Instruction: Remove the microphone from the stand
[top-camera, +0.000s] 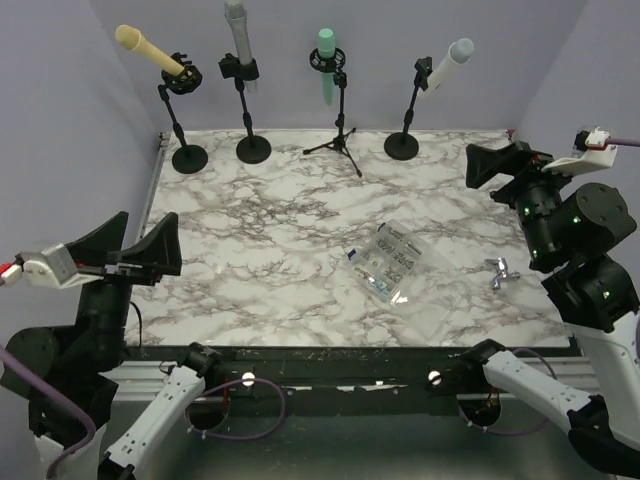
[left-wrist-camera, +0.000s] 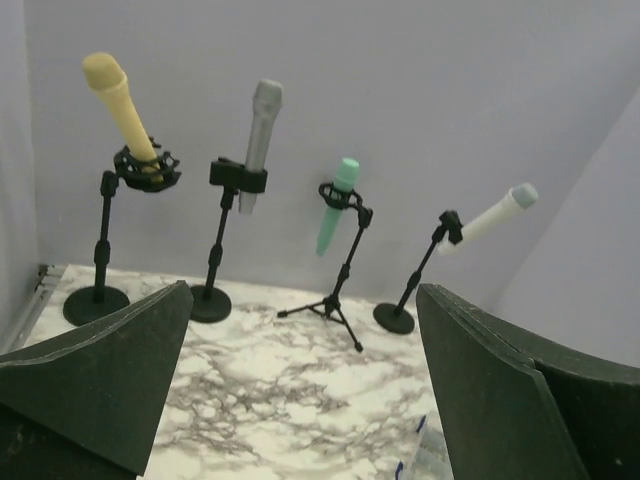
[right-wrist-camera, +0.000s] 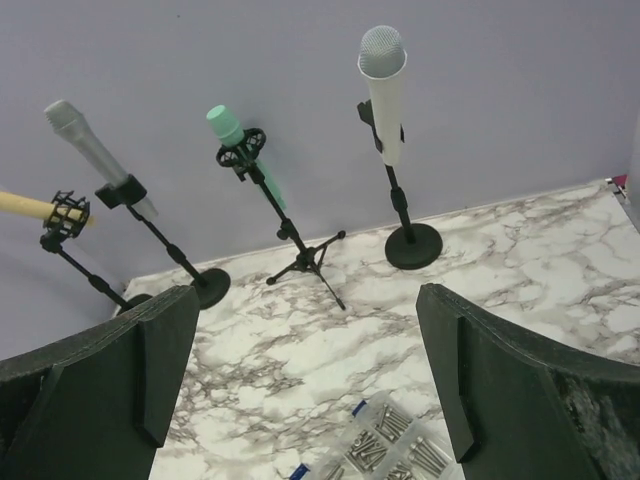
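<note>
Approach step, I'd say: my left gripper and right gripper both gape empty; next I'd reach the white microphone, upper right.

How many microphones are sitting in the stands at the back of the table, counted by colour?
Yellow microphone: 1
Grey microphone: 1
Green microphone: 1
White microphone: 1
Total: 4
</note>
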